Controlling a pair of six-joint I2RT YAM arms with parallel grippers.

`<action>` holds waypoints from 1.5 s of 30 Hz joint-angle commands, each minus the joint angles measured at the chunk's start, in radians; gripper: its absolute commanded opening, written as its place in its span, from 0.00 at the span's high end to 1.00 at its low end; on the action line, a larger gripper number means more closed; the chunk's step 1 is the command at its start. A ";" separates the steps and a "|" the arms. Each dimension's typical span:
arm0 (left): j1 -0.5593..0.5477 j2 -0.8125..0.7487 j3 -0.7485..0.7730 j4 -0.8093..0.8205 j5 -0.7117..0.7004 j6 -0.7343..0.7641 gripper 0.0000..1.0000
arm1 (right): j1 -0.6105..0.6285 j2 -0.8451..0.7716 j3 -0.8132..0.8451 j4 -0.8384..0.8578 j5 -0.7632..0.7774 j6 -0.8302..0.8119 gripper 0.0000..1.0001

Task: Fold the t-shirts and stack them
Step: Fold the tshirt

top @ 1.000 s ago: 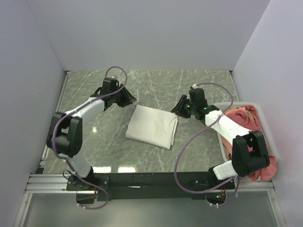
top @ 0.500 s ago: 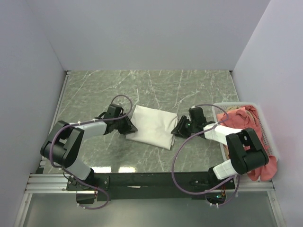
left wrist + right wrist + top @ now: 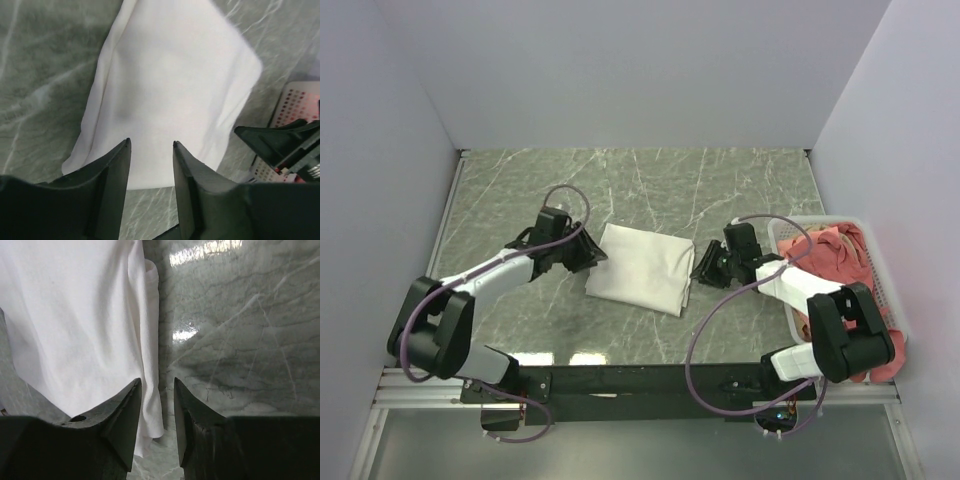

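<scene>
— Both tools have come down beside the folded t-shirt, which lies flat on the bench.
— Left tool over its left edge, right tool over its right. Both spread, pinching nothing, the right one lower.

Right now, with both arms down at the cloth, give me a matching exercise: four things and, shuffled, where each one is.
1. white shirt
2. pink shirts
3. left tool
4. right tool

A. piled in the basket
B. at the white shirt's right edge
C. folded flat on the table
D. at the white shirt's left edge

Pairs: 1-C, 2-A, 3-D, 4-B.
</scene>
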 commanded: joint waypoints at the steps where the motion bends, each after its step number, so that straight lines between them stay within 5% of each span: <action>1: 0.052 -0.070 0.044 -0.045 -0.012 0.042 0.54 | -0.004 -0.047 0.064 -0.052 0.047 -0.038 0.60; 10: 0.100 -0.061 0.064 -0.043 0.028 0.080 0.52 | 0.067 -0.185 0.104 -0.098 0.086 -0.003 0.60; 19: 0.135 -0.060 0.053 -0.039 0.055 0.086 0.52 | 0.242 -0.021 0.173 0.080 0.005 0.054 0.59; 24: 0.155 -0.066 0.050 -0.050 0.058 0.097 0.50 | 0.243 0.110 0.126 0.136 -0.017 0.047 0.60; 31: 0.155 -0.054 0.044 -0.079 0.005 0.154 0.33 | 0.240 0.249 0.130 0.064 0.035 -0.013 0.60; 45: 0.112 0.153 0.078 -0.049 0.038 0.214 0.28 | 0.179 0.304 0.256 -0.046 0.071 -0.081 0.59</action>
